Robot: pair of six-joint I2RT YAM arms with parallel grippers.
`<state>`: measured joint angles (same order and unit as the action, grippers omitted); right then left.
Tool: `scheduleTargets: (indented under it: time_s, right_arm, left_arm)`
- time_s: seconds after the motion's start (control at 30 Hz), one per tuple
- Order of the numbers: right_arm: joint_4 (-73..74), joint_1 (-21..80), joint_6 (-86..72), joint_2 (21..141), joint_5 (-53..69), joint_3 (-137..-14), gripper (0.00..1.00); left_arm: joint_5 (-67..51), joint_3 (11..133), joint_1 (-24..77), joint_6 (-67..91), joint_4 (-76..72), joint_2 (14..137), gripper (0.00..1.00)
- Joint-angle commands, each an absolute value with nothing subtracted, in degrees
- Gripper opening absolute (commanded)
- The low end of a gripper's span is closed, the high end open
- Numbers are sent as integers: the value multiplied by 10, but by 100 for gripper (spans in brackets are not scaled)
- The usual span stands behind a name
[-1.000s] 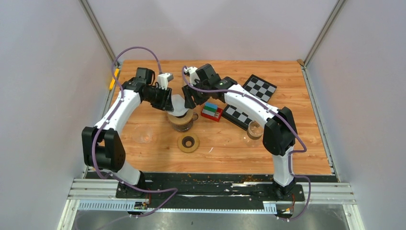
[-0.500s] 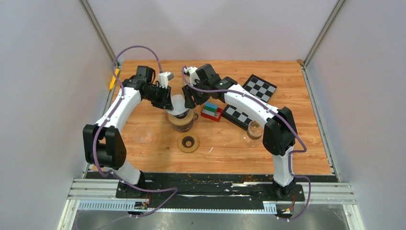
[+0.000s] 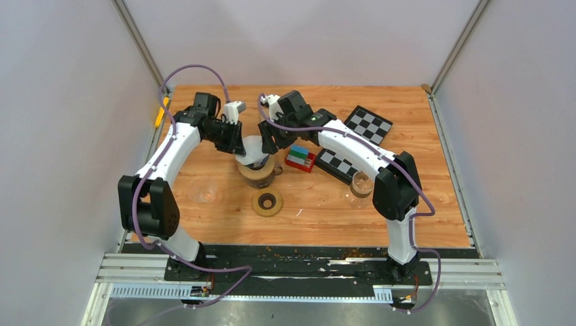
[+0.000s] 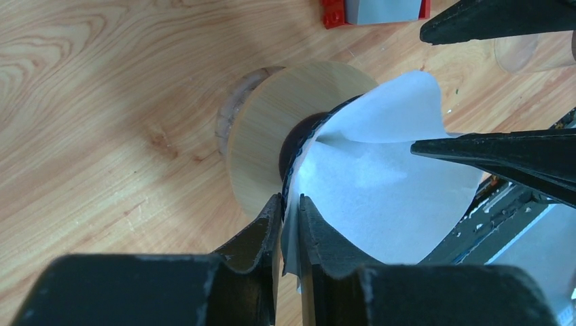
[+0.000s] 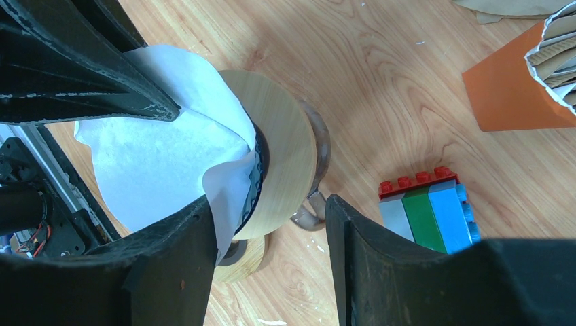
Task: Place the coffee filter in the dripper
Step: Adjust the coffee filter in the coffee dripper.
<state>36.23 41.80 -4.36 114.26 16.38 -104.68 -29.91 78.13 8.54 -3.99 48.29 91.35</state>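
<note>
Your left jaws pinch the near rim of the coffee filter (image 4: 380,170), whose tip sits in the dripper (image 4: 261,136) just ahead of them. Your right jaws are spread beside it. It's thin, limp paper and probably crumples easily, so hold only the rim, lightly.

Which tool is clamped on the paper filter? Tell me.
The left tool: it is shut on the edge of the white filter at the dripper. The right tool stands open.

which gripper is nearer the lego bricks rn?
Right. The right gripper is open beside the lego bricks; the left gripper is on the left side of the dripper, shut on the coffee filter.
</note>
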Motion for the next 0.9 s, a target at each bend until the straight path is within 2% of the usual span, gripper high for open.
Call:
scheduleTargets:
  time_s: [0.0,0.13,0.57,0.87]
  right_arm:
    - [350,415,-36,1149,161,-1071,57]
    - [350,415,-35,1149,161,-1071,57]
    - [346,416,-39,1140,172,-1058,57]
    - [338,417,-39,1147,172,-1037,56]
  left_arm:
    - [-298,806,84,-34,488,913,20]
    - [-294,810,84,-29,487,912,20]
    - [-274,813,102,-29,490,898,41]
    - [-260,794,109,-38,482,901,47]
